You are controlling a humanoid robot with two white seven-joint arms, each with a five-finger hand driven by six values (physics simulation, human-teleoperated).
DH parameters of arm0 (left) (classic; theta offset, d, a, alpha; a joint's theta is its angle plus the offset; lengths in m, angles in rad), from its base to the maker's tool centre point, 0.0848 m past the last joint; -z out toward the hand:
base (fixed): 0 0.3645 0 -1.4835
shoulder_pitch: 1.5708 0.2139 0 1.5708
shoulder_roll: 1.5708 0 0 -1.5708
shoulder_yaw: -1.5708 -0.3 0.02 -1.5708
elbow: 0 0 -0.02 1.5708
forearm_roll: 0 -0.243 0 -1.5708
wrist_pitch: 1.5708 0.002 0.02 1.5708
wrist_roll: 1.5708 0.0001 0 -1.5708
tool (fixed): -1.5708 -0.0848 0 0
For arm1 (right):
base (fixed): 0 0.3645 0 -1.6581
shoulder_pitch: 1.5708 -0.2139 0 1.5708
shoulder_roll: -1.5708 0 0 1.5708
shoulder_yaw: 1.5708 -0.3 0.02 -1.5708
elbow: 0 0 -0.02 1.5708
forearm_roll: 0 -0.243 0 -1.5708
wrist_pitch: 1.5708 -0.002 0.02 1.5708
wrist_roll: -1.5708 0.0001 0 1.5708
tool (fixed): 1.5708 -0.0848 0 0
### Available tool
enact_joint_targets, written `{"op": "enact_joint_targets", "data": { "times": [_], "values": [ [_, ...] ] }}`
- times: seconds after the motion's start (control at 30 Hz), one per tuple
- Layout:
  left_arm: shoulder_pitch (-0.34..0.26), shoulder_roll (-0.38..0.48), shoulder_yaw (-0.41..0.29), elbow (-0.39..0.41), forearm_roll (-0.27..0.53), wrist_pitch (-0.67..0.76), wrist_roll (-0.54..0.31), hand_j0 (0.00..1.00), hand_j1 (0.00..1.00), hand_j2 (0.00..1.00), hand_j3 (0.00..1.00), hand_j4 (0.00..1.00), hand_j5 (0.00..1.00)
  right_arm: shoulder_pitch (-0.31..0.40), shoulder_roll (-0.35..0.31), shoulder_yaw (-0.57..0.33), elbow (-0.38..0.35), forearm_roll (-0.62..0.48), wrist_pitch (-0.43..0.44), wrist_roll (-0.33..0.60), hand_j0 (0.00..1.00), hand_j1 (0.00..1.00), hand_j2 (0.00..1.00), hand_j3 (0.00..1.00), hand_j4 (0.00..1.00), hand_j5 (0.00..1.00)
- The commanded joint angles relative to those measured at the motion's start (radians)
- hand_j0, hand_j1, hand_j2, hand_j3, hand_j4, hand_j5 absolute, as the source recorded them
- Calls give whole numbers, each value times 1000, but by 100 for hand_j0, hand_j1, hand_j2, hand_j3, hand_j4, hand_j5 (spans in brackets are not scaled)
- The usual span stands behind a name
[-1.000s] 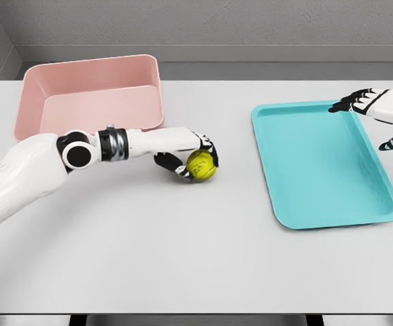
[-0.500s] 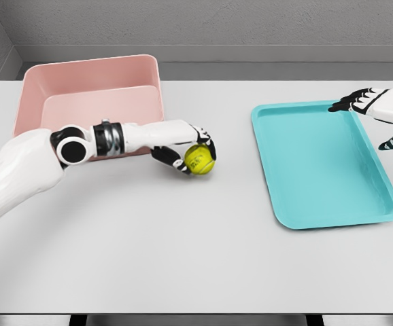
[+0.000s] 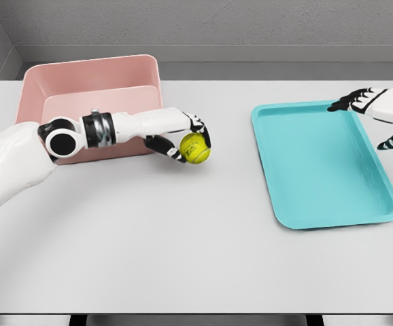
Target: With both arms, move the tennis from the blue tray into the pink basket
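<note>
A yellow-green tennis ball is held in my left hand, whose fingers curl around it just above the table, to the right of the pink basket. The basket stands at the back left, and my left forearm crosses its front wall. The blue tray lies on the right with nothing in it. My right hand hovers over the tray's far right corner, fingers spread and holding nothing.
The white table stretches wide in front of the basket and tray. A grey wall runs along the back edge.
My left hand has carried the ball up and slightly left, nearer the basket's right front corner. The right hand has stayed in place.
</note>
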Motion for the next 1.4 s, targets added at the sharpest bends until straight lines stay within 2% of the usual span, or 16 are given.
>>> {"op": "enact_joint_targets", "data": {
  "times": [0.0,0.63,1.37],
  "values": [
    [0,5,12,-1,8,2,1,57,57,57,57,57,57,0,-1,-1,1,-6,2,0,100,100,100,100,100,100],
    [-6,70,93,-62,12,2,1,57,57,57,57,57,57,-2,-1,-1,1,-6,2,0,100,100,100,100,100,100],
    [-5,116,150,-57,12,2,4,57,57,57,57,57,57,0,0,-1,1,-5,2,1,100,100,100,100,100,100]
  ]
}}
